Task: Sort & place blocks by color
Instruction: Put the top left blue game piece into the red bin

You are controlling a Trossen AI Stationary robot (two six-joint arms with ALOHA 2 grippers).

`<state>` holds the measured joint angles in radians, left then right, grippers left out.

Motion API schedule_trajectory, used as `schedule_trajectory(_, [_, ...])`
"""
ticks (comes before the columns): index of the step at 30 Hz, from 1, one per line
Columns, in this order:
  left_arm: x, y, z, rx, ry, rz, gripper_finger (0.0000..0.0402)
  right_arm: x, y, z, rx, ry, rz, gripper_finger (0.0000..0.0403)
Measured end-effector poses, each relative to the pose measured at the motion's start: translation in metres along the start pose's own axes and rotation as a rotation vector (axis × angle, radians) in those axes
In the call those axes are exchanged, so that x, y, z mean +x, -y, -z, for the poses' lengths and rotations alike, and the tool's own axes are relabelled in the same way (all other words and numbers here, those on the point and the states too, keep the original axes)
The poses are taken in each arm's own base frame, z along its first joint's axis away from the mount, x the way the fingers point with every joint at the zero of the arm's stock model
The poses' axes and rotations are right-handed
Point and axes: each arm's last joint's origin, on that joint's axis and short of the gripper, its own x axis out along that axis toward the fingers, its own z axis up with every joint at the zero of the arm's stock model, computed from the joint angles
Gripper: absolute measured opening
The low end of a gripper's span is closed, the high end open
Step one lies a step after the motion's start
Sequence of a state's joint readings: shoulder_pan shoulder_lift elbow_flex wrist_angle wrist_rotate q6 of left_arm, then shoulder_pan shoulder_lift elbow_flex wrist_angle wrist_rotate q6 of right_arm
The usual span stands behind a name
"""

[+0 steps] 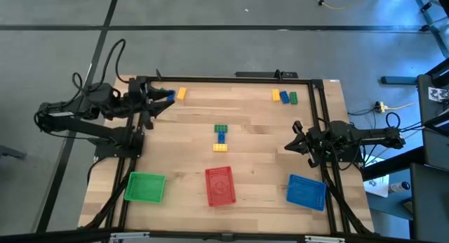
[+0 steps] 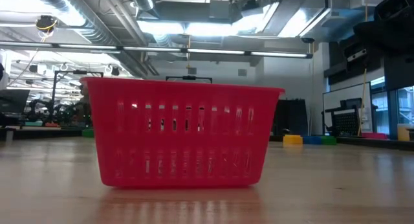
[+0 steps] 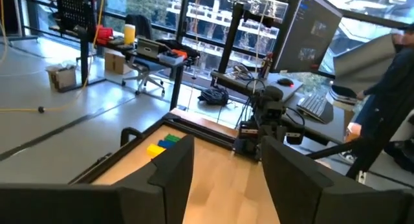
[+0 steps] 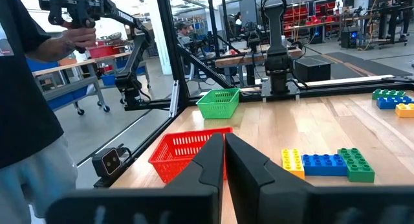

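High view, left jaws [image 1: 166, 95] apart beside blue block [image 1: 169, 95], right jaws [image 1: 292, 146] together.

The dark six-joint left arm reaches in from nine o'clock toward the table's eleven-o'clock corner — its two-finger left gripper [image 1: 163, 95] has its fingers [image 3: 173, 164] spread apart. The dark right arm sits at three o'clock, elbow folded — its right gripper [image 1: 291, 146] points inward, fingers [image 4: 210, 160] pressed together.

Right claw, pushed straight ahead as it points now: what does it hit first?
Probably the red tray, just beyond the shut right claw; the block row lies aside. Depth unclear.
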<state>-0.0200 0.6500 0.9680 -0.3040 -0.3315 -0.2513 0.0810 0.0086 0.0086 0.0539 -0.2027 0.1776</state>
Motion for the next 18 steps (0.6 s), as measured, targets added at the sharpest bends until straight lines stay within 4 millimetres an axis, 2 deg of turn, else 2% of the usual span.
schedule_trajectory(3, [0.005,0.000,0.002,-0.004,-0.007,-0.038,0.0173,0.000,0.000,0.000,0.000,0.000,0.000,0.0020])
schedule_trajectory(8, [0.020,-0.008,0.011,-0.100,-0.051,-0.212,0.0174,0.000,0.000,0.000,0.000,0.000,0.000,0.0020])
schedule_trajectory(18, [0.051,-0.061,0.050,-0.084,-0.553,-0.657,0.0192,0.000,0.000,0.000,0.000,0.000,0.001,0.0020])
